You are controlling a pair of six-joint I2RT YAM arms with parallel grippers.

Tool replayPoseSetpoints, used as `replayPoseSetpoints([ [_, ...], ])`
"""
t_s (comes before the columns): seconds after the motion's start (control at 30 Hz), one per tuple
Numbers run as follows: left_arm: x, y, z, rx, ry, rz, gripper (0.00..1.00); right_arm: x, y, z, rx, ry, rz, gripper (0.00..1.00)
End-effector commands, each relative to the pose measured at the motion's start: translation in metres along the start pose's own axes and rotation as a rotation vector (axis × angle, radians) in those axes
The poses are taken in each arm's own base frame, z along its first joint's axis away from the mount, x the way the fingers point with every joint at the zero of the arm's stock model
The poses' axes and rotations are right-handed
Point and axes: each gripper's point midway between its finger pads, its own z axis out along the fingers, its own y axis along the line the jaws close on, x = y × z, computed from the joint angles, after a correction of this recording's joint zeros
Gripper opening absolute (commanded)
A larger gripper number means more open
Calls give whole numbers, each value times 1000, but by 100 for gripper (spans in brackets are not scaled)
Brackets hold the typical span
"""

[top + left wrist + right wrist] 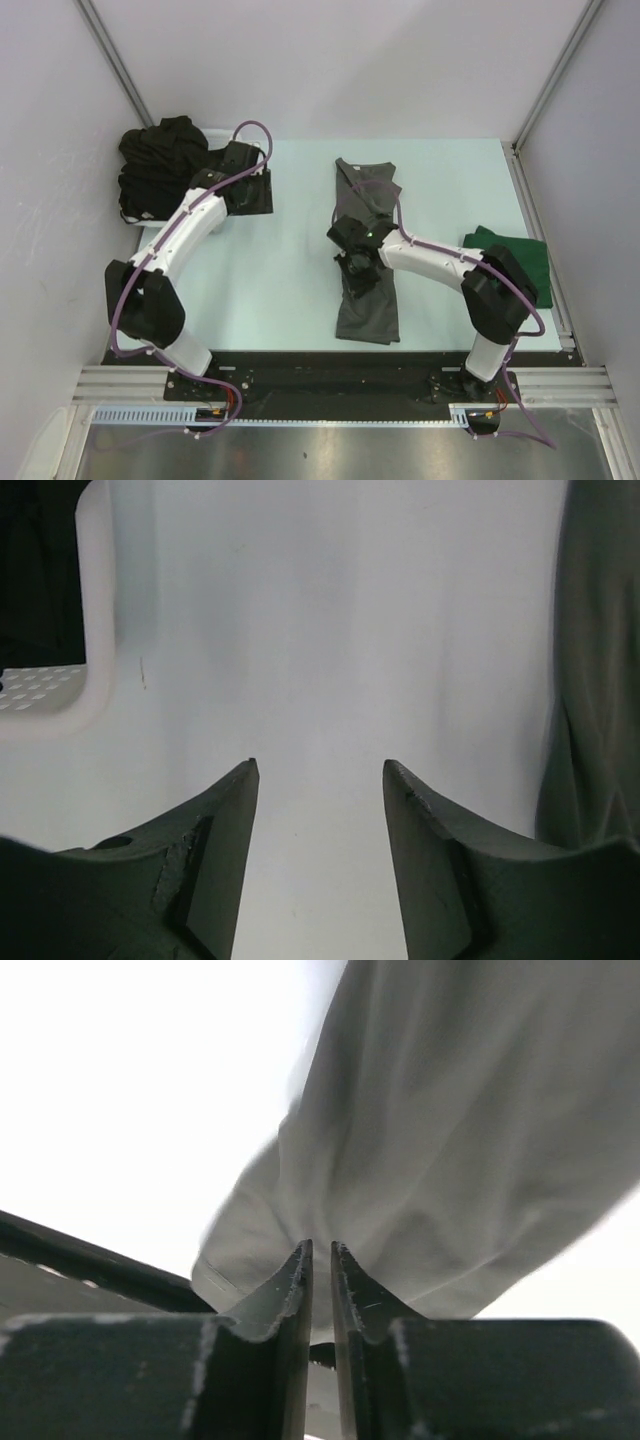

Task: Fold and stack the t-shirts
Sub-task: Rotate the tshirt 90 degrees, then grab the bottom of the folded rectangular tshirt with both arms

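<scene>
The left gripper (320, 772) holds its jaws apart over the bench (330, 630), grasping nothing, with the white basket (95, 630) ahead to their left. The right gripper (320, 1248) shows jaws a slit apart, the charcoal grey t-shirt (450, 1140) just beyond their tips — whether they pinch it cannot be told.

**A:** How many shirts?
**B:** One charcoal grey t-shirt (368, 300), right at the right gripper (320, 1250). One dark green t-shirt (525, 262), off to that gripper's right.
**A:** And the black ones?
**B:** A heap of black t-shirts (160, 165) beyond the left gripper (320, 770), to its left. It's too tangled to count.
**A:** Anything else?
**B:** One white basket (95, 630) by that heap. Two arms, the left arm (185, 232) and the right arm (430, 255), with one gripper each.
</scene>
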Motion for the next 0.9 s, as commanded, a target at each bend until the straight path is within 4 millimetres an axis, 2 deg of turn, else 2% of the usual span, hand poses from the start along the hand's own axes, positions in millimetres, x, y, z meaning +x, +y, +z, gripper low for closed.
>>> replayPoseSetpoints([
  [0.0, 5, -12, -13, 94, -27, 1, 58, -43, -7, -45, 10, -151, 33, 19],
  [0.07, 8, -19, -21, 149, -38, -2, 58, -50, -12, -56, 14, -168, 52, 20],
  [0.1, 20, -19, -19, 163, -16, -2, 58, -50, -13, -60, 16, -171, 55, 20],
  [0.17, 24, -24, -31, 214, -34, -10, 57, -48, -18, -70, 27, -181, 73, 20],
  [0.2, 35, -23, -31, 221, -17, -10, 57, -46, -20, -73, 34, -186, 83, 20],
  [0.27, 41, -24, -38, 239, -23, -8, 57, -40, -22, -84, 34, -205, 117, 20],
  [0.3, 49, -25, -37, 247, -11, -3, 57, -30, -25, -80, 41, -190, 133, 20],
  [0.37, 52, -28, -44, 274, -20, 0, 57, -20, -26, -90, 33, -208, 169, 20],
  [0.43, 62, -38, -46, 330, -2, 7, 57, -5, -30, -88, 45, -194, 194, 25],
  [0.5, 74, -51, -50, 407, 20, 21, 56, 2, -29, -97, 33, -226, 221, 30],
  [0.63, 92, -71, -58, 538, 32, 33, 55, 15, -36, -97, 56, -236, 247, 29],
  [0.67, 101, -72, -56, 552, 52, 29, 54, 16, -38, -98, 64, -241, 252, 29],
  [0.83, 112, -82, -67, 628, 41, -34, 54, 23, -39, -95, 61, -259, 267, 30],
  [0.87, 119, -86, -67, 645, 54, -33, 55, 29, -41, -91, 66, -251, 268, 31],
])
